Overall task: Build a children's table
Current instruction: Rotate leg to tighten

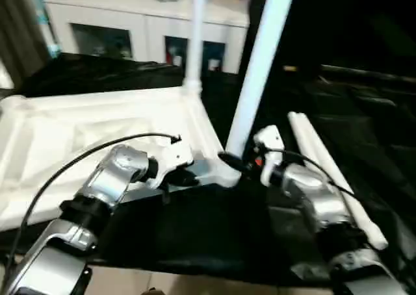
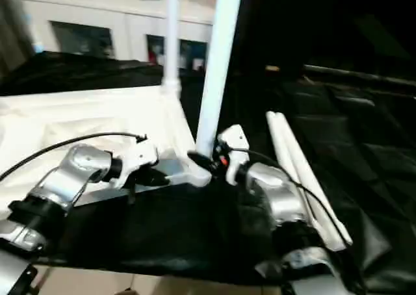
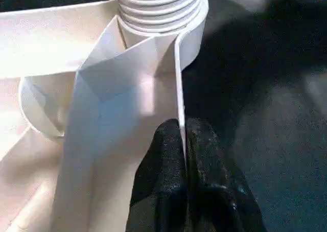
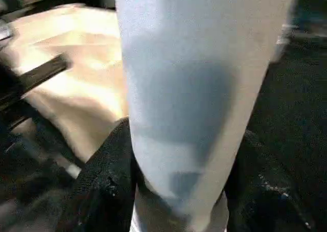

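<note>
Now, from the head views, the tabletop (image 1: 97, 132) lies underside up on the black cloth (image 1: 214, 230), and its near corner socket (image 1: 224, 171) is the landmark. A leg (image 1: 260, 67) rises from that socket, leaning a little toward the robot's right. A second leg (image 1: 195, 35) stands at the far corner, and two spare legs (image 1: 325, 171) lie just right of the socket. The right gripper (image 1: 237, 164) clasps the leaning leg just above the socket; the left gripper (image 1: 188, 177) sits at the tabletop's rim just left of it.

From the left wrist, the fingers (image 3: 171, 165) are pressed together on a thin rib (image 3: 179, 89) that runs to the socket, where the leg's threads (image 3: 158, 2) show. That pinch should hold the top steady.

From the right wrist, the fingers (image 4: 110, 186) wrap the leg, half spread. My judgement: bring the leg upright over the socket before turning, so the threads do not cross.
</note>
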